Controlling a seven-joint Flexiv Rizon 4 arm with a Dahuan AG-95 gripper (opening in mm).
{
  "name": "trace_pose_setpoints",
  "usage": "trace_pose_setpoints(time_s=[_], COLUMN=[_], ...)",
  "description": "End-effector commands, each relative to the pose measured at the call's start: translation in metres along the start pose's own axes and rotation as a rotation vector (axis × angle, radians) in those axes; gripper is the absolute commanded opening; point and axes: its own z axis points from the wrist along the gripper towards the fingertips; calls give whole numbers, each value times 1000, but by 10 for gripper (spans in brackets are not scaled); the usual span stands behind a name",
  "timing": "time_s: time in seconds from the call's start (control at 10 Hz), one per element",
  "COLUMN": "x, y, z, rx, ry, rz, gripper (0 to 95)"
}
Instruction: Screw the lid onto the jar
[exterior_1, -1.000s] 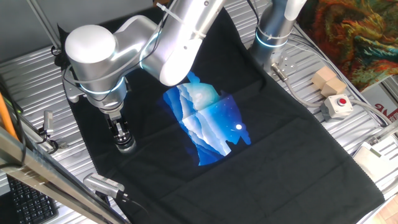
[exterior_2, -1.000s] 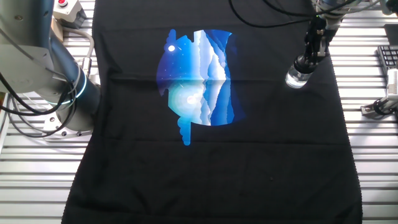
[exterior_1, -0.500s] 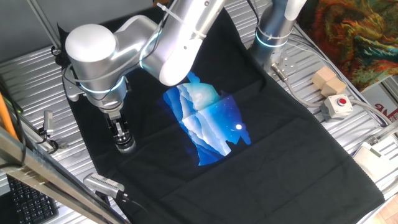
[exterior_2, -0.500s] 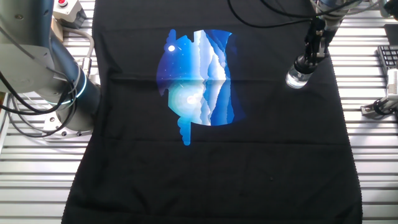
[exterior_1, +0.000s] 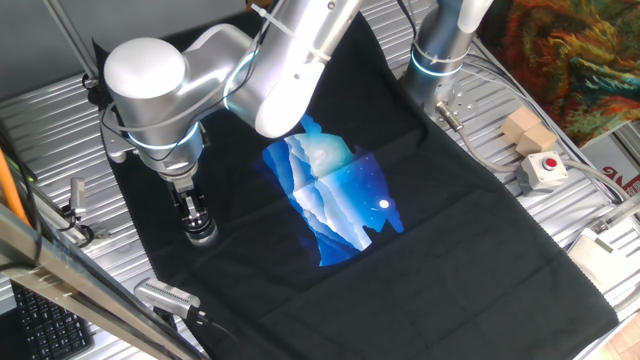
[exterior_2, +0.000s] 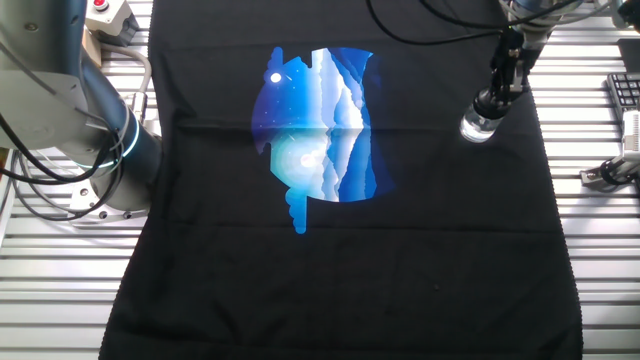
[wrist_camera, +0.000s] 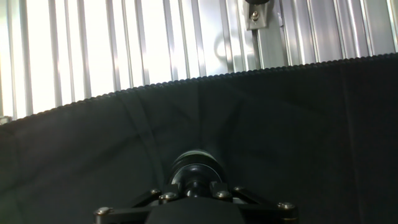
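The jar (exterior_1: 203, 236), small and of shiny clear glass, stands upright on the black cloth near its left edge; in the other fixed view the jar (exterior_2: 478, 126) sits at the cloth's right side. My gripper (exterior_1: 195, 213) points straight down onto its top, fingers closed on the dark lid (exterior_2: 489, 102), which rests on the jar's mouth. In the hand view the lid (wrist_camera: 194, 167) shows as a dark round shape between the fingers, with the jar hidden beneath it. How far the lid is threaded on cannot be told.
The black cloth (exterior_1: 480, 260) with a blue print (exterior_1: 335, 195) covers the slatted metal table. A grey metal cylinder (exterior_1: 165, 296) lies near the front left. A red-buttoned box (exterior_1: 541, 170) and wooden blocks (exterior_1: 527, 130) sit at the right. Another arm's base (exterior_1: 440, 50) stands at the back.
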Motion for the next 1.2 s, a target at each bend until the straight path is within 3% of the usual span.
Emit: trace_pose_setpoints(time_s=[0.1,1.2], x=[0,0], y=[0,1], z=[-1,-4], rx=[-2,-1], ry=[2,17], rz=[-3,-10], gripper=[0,0])
